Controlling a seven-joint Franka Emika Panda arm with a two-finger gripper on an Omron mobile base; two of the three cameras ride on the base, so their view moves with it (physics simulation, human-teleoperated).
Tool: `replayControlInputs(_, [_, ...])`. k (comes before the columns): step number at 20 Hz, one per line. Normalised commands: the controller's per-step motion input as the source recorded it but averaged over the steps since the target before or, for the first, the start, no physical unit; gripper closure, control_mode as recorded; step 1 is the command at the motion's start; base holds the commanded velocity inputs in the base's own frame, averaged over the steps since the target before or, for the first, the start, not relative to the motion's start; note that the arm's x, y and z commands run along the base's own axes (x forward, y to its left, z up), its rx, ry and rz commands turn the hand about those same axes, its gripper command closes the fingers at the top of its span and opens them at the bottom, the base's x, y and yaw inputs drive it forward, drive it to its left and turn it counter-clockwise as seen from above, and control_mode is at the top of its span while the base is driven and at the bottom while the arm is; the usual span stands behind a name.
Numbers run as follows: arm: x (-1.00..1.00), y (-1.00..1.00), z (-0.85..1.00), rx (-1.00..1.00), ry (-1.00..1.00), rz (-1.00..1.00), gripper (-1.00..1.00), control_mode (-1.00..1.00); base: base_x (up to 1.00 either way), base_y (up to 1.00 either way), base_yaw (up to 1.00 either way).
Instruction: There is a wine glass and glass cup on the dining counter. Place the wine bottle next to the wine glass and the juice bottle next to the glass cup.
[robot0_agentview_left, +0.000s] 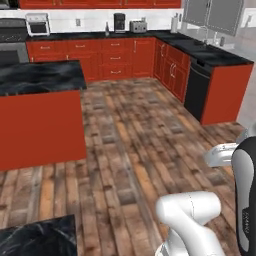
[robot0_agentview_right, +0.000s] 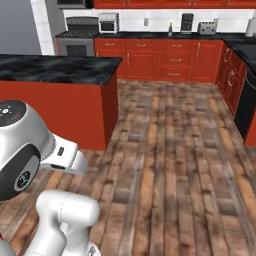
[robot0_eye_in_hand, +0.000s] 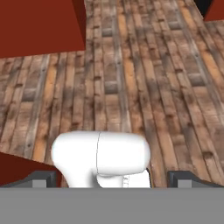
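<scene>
Arm folded low over the wood floor (robot0_agentview_left: 135, 145), on the near side of a red island (robot0_agentview_left: 40, 120), the wall cabinets (robot0_agentview_left: 115, 57) far beyond. Gripper (robot0_eye_in_hand: 113, 179) points down at bare planks; fingers (robot0_eye_in_hand: 41, 179) stand wide apart, nothing between them. Judgement: a travel posture, hand tucked in and ready because no bottle is within reach.

Bottles, wine glass and cup: not located from here, so their look cannot be recorded. A black marble corner (robot0_agentview_left: 37, 240) sits at lower left in the left base view; cannot tell whether it is the dining table.
</scene>
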Motion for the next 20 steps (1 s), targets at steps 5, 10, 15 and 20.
replayControlInputs(5, [0.0,0.0,0.0,0.0,0.0,0.0,-1.0,1.0,0.91,-0.3,0.03])
replayControlInputs(10, [0.0,0.0,0.0,0.0,0.0,0.0,-1.0,1.0,0.86,-0.36,0.03])
replayControlInputs(15, [0.0,0.0,0.0,0.0,0.0,0.0,-1.0,1.0,0.79,-0.38,0.04])
replayControlInputs(20, [0.0,0.0,0.0,0.0,0.0,0.0,-1.0,1.0,0.76,-0.4,0.04])
